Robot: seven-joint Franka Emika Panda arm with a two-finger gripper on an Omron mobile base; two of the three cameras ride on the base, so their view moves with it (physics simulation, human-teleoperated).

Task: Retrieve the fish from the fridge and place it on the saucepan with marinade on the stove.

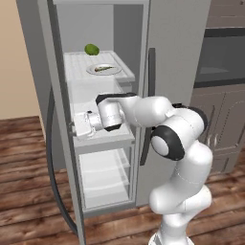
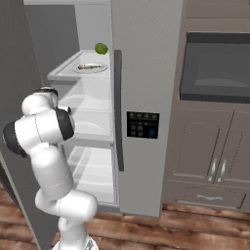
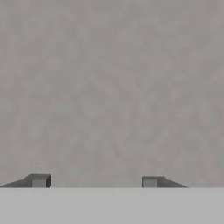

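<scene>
Nearby, green fruit (image 1: 92,49) behind fish (image 1: 105,69), plate (image 1: 115,71)

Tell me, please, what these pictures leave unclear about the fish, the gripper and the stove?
- Fish: too small in both base views to tell its head end.
- Gripper: fingertips apart against plain grey in the hand view; what it faces is unclear.
- Stove and saucepan: outside every frame.

Hand (image 3: 94,181) fingers apart, empty
</scene>
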